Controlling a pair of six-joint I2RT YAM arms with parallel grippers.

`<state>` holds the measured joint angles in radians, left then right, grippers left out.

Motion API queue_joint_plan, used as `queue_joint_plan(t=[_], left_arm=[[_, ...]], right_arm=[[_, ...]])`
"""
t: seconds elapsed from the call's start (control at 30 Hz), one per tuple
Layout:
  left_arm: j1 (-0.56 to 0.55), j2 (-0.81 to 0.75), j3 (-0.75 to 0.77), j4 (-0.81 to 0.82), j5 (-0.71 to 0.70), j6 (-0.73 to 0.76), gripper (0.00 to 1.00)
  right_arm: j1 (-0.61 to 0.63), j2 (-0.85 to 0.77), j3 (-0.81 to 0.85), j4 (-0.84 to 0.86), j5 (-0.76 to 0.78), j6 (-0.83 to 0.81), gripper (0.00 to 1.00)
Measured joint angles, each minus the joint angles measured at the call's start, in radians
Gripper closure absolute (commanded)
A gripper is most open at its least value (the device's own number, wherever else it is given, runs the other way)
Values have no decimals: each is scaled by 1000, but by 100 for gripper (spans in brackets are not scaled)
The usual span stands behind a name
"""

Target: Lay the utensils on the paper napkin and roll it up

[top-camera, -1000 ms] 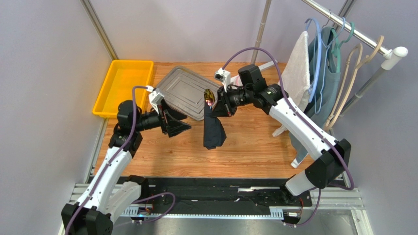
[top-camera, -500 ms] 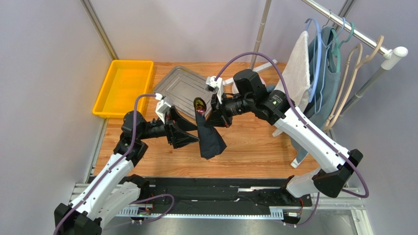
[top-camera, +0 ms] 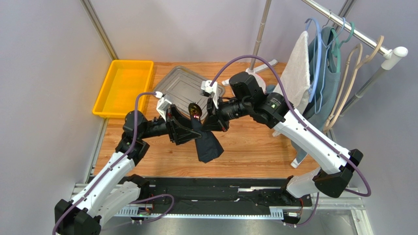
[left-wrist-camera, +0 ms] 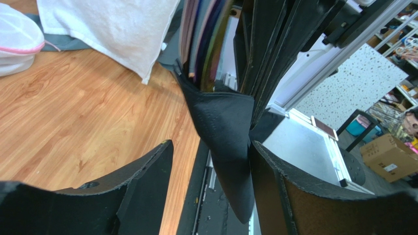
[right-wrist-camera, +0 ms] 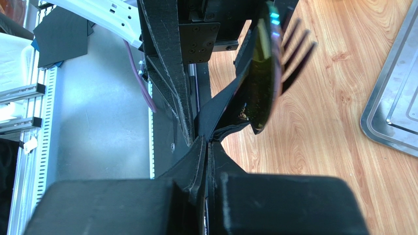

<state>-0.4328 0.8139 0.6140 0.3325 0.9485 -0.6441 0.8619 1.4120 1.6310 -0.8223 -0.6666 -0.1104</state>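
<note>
Light wooden table (top-camera: 255, 147), centre frame: loosely rolled black paper napkin (top-camera: 208, 147) hangs above it. Right gripper (top-camera: 212, 120) is clamped tight on its upper part. Left gripper (top-camera: 189, 131) fingers are wide, straddling the hanging end. Gold-bowled spoon (top-camera: 195, 108) and thin dark fork (right-wrist-camera: 294, 46) stick out the top.
</note>
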Motion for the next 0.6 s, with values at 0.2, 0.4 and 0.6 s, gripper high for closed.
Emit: queue_joint_plan(t=[0.2,0.4,0.6], left_arm=[[-5,-5,-6,51,0,-35,45],[-6,-5,-6,81,3,-57,60],[-12,-4,-13,127,16,-87,92]], right_arm=[[10,0,0,0,4,0,100],[13,0,0,2,4,0,100],[13,0,1,4,15,0,100]])
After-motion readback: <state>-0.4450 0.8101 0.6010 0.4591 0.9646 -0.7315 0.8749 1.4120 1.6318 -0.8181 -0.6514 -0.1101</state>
